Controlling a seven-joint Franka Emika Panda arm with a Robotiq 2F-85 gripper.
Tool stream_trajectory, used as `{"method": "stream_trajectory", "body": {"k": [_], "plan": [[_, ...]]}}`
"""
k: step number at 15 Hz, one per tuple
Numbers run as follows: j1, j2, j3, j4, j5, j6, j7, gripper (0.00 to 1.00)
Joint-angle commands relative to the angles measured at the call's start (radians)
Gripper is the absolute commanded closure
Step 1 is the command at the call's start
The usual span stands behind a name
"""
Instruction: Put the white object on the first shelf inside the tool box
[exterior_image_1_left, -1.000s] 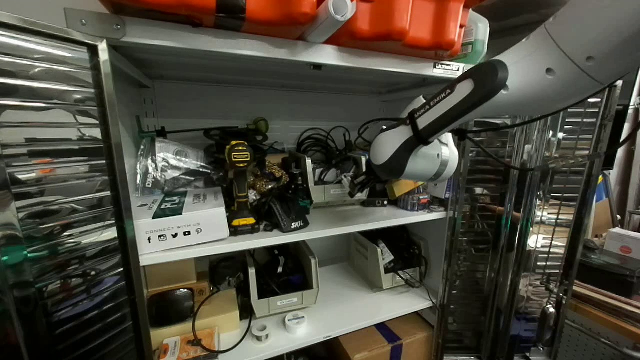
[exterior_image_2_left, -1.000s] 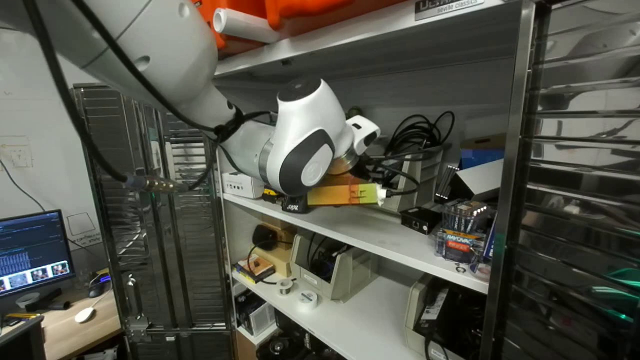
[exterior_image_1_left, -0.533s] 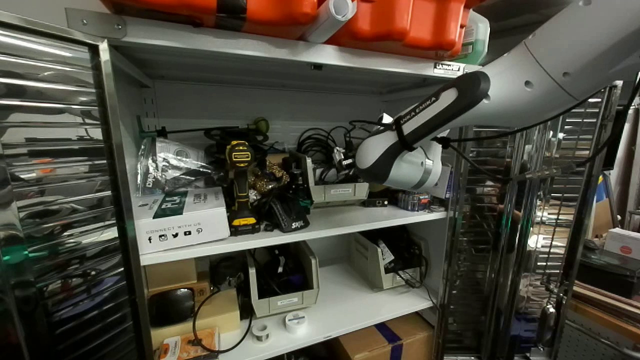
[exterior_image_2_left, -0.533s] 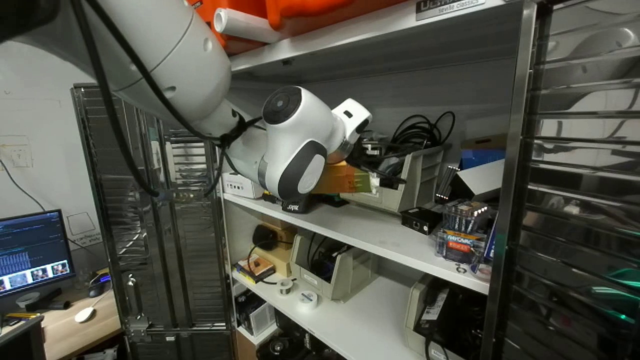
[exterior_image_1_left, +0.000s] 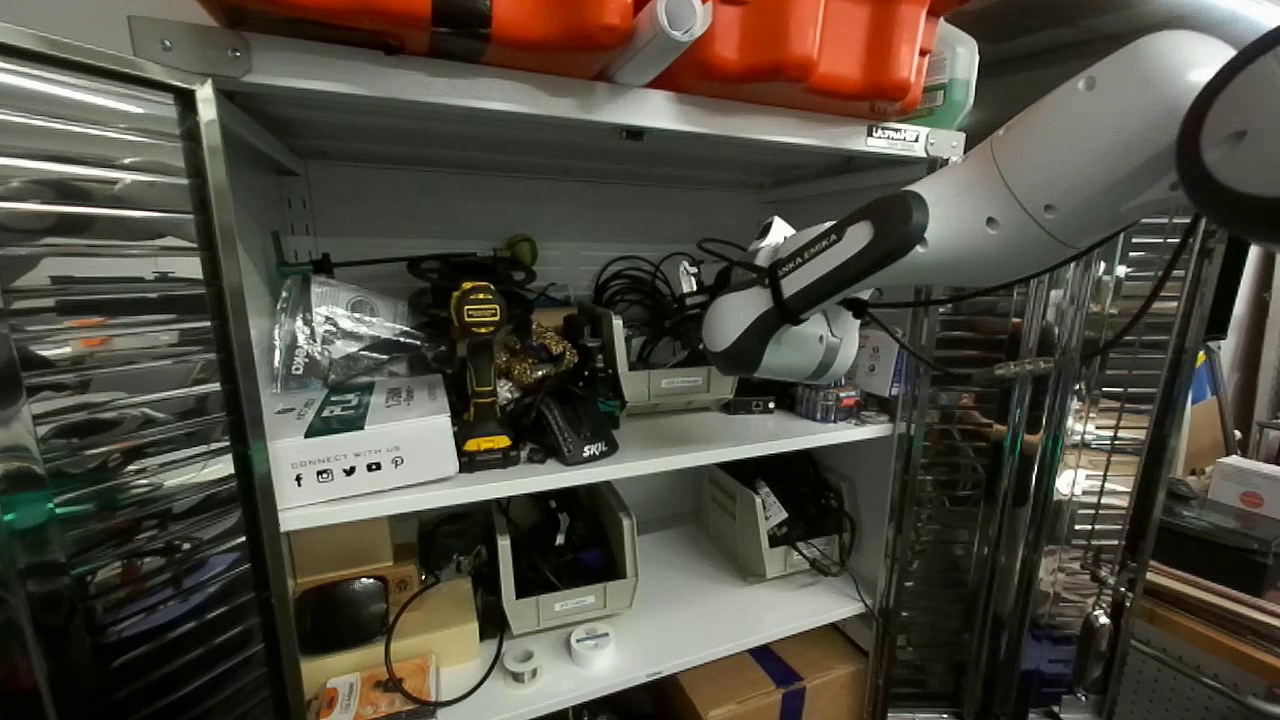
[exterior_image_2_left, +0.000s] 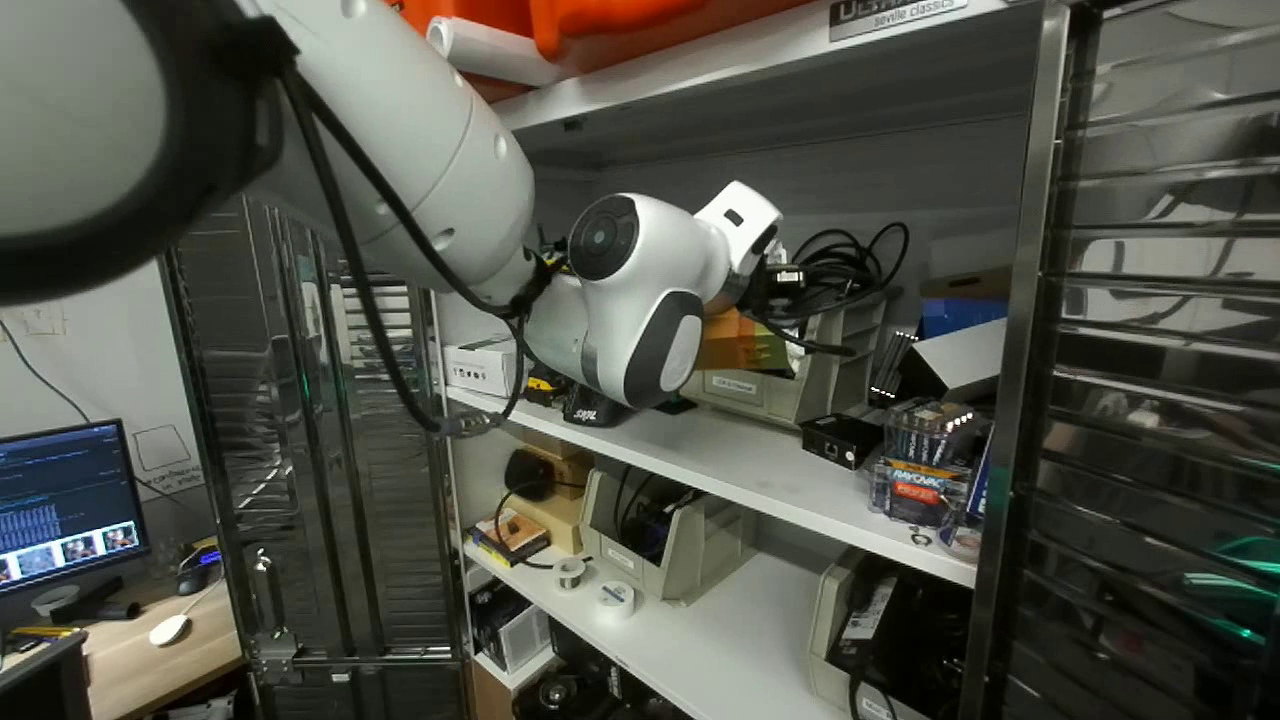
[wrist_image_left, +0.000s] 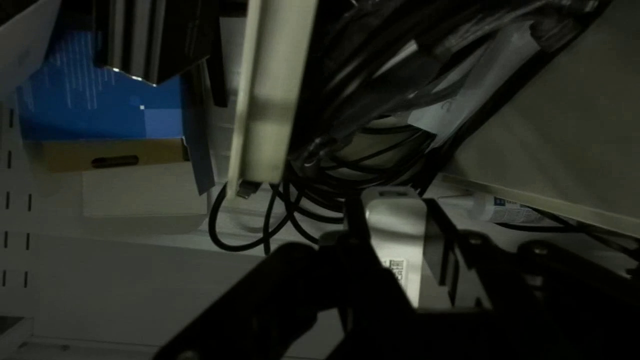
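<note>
Clasping white object (wrist_image_left: 397, 231) (gripper (wrist_image_left: 394, 204) distinct only in wrist view)

- what's actually sitting on that pale desk (exterior_image_1_left: 690, 436)?
- facing it: white box (exterior_image_1_left: 370, 455) on the left front corner, yellow-black drill (exterior_image_1_left: 483, 375) upright beside it, black SKIL thing (exterior_image_1_left: 575, 432) near the front edge, grey bin (exterior_image_1_left: 682, 387) set further back, little black box (exterior_image_2_left: 843, 440) beside that, batteries (exterior_image_2_left: 917, 490) over by the right edge

The grey-and-white robot arm (exterior_image_1_left: 985, 240) now reaches closer to the beige plastic cable bin (exterior_image_1_left: 678, 393), its black two-fingered gripper (wrist_image_left: 394, 205) holding the white rectangular block (wrist_image_left: 397, 231) higher.
</note>
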Motion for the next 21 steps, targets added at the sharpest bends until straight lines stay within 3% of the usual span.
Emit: {"method": "stream_trajectory", "body": {"k": [1,2,3,6,7,9,12,16,19,21], "plan": [[0.079,0.104,-0.079,0.165,0.067,-0.022,-0.021,0.85],[0.091,0.111,-0.09,0.179,0.079,-0.033,-0.015,0.45],[0.11,0.109,-0.115,0.181,0.097,-0.051,-0.015,0.45],[0.112,0.065,-0.108,0.152,0.09,-0.103,0.004,0.22],[0.123,0.048,-0.143,0.133,0.001,-0.111,0.107,0.15],[0.122,0.007,-0.148,0.096,-0.031,-0.123,0.141,0.01],[0.106,-0.09,-0.142,-0.005,-0.09,-0.235,0.18,0.0],[0.016,-0.238,-0.025,-0.161,-0.053,-0.41,0.109,0.0],[-0.06,-0.369,0.058,-0.269,0.0,-0.614,0.071,0.0],[-0.091,-0.455,0.072,-0.324,0.045,-0.779,0.047,0.0]]}}
